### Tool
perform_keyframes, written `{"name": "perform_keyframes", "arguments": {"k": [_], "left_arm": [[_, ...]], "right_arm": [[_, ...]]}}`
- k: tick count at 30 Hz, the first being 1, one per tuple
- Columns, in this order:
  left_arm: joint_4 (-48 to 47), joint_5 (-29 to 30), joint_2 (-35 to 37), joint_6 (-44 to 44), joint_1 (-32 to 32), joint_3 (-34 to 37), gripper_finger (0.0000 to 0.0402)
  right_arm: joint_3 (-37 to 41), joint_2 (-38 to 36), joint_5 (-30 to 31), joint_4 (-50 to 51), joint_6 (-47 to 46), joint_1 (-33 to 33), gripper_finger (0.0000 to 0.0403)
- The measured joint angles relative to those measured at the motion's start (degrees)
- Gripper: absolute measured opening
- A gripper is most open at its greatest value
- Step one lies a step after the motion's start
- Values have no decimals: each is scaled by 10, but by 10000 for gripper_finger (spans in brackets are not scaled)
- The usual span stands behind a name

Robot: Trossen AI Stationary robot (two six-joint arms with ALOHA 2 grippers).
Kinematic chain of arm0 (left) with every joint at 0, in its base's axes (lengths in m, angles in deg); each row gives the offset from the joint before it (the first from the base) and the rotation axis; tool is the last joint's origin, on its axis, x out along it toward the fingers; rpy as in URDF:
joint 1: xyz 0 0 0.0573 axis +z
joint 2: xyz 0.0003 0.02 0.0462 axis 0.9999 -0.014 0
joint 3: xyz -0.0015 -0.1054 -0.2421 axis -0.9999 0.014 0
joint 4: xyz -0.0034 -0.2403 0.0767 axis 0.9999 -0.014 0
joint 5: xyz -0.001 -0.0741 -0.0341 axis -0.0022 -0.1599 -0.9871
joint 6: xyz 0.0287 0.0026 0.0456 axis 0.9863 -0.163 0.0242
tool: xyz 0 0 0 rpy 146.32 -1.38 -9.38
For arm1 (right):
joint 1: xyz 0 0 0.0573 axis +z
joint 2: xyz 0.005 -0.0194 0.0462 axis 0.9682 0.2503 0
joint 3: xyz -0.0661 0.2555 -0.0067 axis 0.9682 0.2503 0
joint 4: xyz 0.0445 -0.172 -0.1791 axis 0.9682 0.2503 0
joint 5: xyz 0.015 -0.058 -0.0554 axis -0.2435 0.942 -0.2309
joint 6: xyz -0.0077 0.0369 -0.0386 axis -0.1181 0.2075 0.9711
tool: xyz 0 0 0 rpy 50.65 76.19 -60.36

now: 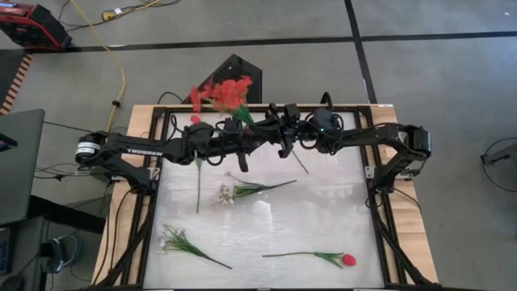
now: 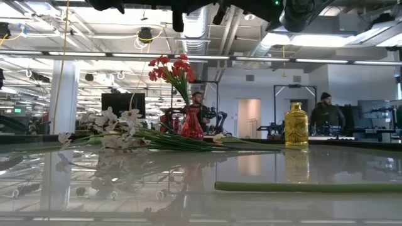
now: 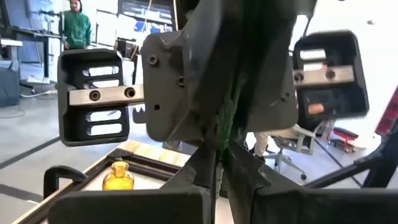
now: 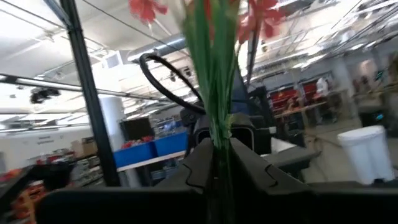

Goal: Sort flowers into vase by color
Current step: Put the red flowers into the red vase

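Note:
My left gripper (image 1: pixel 260 134) and my right gripper (image 1: pixel 281 139) meet above the table's far middle, both shut on one red blossom cluster's green stem (image 3: pixel 227 118). Its red blooms (image 4: pixel 146 9) blur at the top of the right wrist view. A red vase (image 2: pixel 191 123) with red flowers (image 1: pixel 220 94) stands at the far edge, and a yellow vase (image 2: pixel 296 125) stands to its right. Lying flat on the table are two white sprays (image 1: pixel 230 192) (image 1: pixel 176 239), a red tulip (image 1: pixel 347 259) and another red flower (image 1: pixel 195 120). My left gripper (image 3: pixel 219 155) pinches the green stem (image 3: pixel 225 134) between its two fingers, right in front of the right gripper's face. The stem is lifted clear of the table. My right gripper (image 4: pixel 219 149) pinches the same stem (image 4: pixel 216 121) between its fingers, which lie across it. The blooms stand beyond the fingers. The stem's free end (image 1: pixel 304 168) sticks out toward the near side, off the table.
The glass tabletop (image 1: pixel 323 218) is framed by black rails (image 1: pixel 380 210). A long stem (image 2: pixel 301 186) lies close to the low camera. People (image 2: pixel 325 113) stand in the room behind the table. Bare glass lies between the scattered flowers.

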Motion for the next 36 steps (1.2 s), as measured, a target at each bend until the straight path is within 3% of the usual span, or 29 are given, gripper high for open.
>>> {"name": "perform_keyframes", "arguments": {"k": [8,13,18,29,36], "left_arm": [[-170,1,98,-33,4,0,2],[-280,-5,154,-88,16,0,1],[-328,-47,155,-122,16,0,0],[-330,-71,116,-144,16,0,0],[-332,-66,100,-135,16,0,0]], "right_arm": [[0,-44,-119,84,-31,-51,134],[-1,-63,-117,190,27,-54,198],[-38,-45,-111,311,69,-45,248],[-83,-31,-124,395,136,-29,255],[-82,-17,-87,430,136,-27,254]]}}
